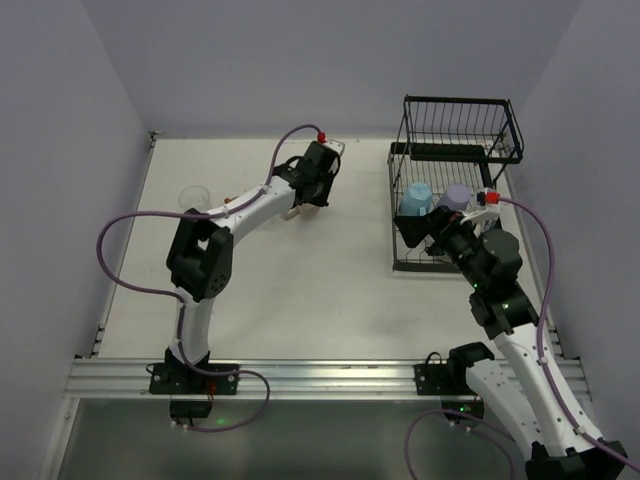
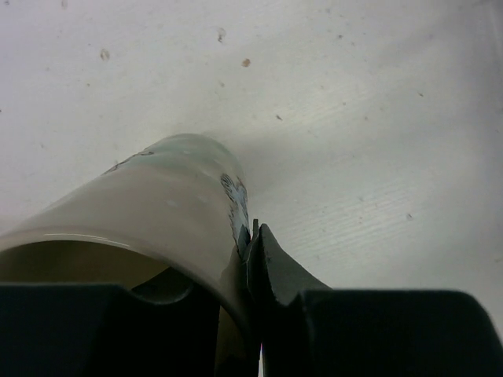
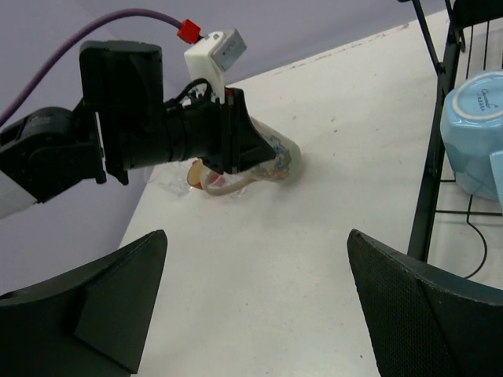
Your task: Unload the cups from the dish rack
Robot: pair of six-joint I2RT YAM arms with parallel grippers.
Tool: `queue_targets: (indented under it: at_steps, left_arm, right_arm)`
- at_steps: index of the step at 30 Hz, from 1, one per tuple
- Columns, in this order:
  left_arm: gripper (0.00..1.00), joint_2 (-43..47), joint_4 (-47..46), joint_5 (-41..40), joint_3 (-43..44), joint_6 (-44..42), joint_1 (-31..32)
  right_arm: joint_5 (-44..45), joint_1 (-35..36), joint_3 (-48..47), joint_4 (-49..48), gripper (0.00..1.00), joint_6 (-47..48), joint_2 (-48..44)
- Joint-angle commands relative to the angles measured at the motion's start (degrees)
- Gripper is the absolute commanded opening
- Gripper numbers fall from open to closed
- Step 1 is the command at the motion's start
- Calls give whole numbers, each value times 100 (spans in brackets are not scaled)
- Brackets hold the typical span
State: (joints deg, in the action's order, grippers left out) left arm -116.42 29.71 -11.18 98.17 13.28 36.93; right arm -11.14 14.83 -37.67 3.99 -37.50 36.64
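So, top view first: the left gripper (image 1: 305, 198) is out at the far middle of the table (image 1: 330, 300), pinching a beige cup (image 1: 296, 211). The dish rack (image 1: 455, 150) sits far right, with a light blue cup (image 1: 415, 198) and a lavender cup (image 1: 457, 197) side by side in its lower tray. My right gripper (image 1: 430, 236) is at the tray's near edge, just beside the blue one. A clear glass (image 1: 193, 197) stands far left.

Left wrist: the beige cup (image 2: 157, 212) is tipped over, long axis running away from the camera, mouth toward me and base toward the table. One finger (image 2: 279, 267) presses its wall from outside.

Right wrist: my fingers are spread wide with nothing between them. The beige cup (image 3: 275, 157) slants with its base toward the rack; I can't tell if it touches down.
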Motion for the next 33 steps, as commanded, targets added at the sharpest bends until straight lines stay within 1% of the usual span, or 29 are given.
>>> queue_targets:
  at_steps: [1, 5, 8, 11, 12, 14, 15, 16, 17, 19, 20, 27, 28, 30, 31, 33]
  left_arm:
    - [0, -29, 43, -139, 563, -352, -177]
    - [0, -310, 376, 19, 773, -370, -274]
    - [1, -390, 500, 10, 861, -361, -326]
    - [9, -408, 553, 89, 879, -361, -362]
    - [14, -416, 579, 107, 897, -361, -362]
    - [22, -434, 640, 125, 941, -370, -370]
    - [31, -460, 702, 125, 1002, -370, -362]
    - [36, -452, 720, 125, 1002, -361, -362]
    - [46, -382, 711, 125, 994, -352, -362]
    - [54, -285, 659, 99, 941, -344, -362]
    - [61, -163, 624, 98, 906, -326, -370]
    - [80, 330, 378, 81, 590, -247, -362]
    - [82, 426, 342, 81, 563, -221, -362]
    - [91, 742, 229, 98, 493, -159, -344]
    - [99, 874, 193, 125, 466, -133, -318]
    - [100, 1357, 9, 238, 309, -62, -274]
  right_arm:
    - [164, -24, 67, 128, 99, 304, -61]
    - [217, -24, 32, 190, 99, 383, -35]
    - [454, -15, -12, 339, 99, 453, -61]
    - [612, -15, -30, 480, 99, 533, -131]
    - [647, -15, -39, 506, 99, 576, -140]
    - [770, -24, -74, 612, 99, 603, -149]
    - [840, -15, -100, 655, 99, 655, -140]
    - [937, -24, -161, 778, 99, 691, -70]
    - [1103, -15, -223, 848, 99, 795, -35]
    - [1385, -15, -398, 1111, 99, 901, 71]
    - [1508, -24, -451, 1174, 99, 980, 175]
    - [2132, -15, -504, 1385, 99, 1095, 343]
    - [2325, -15, -557, 1411, 99, 1113, 396]
    - [2554, -24, -636, 1499, 99, 1218, 571]
    - [2807, -24, -706, 1578, 99, 1279, 633]
    - [3029, -76, -794, 1683, 99, 1446, 817]
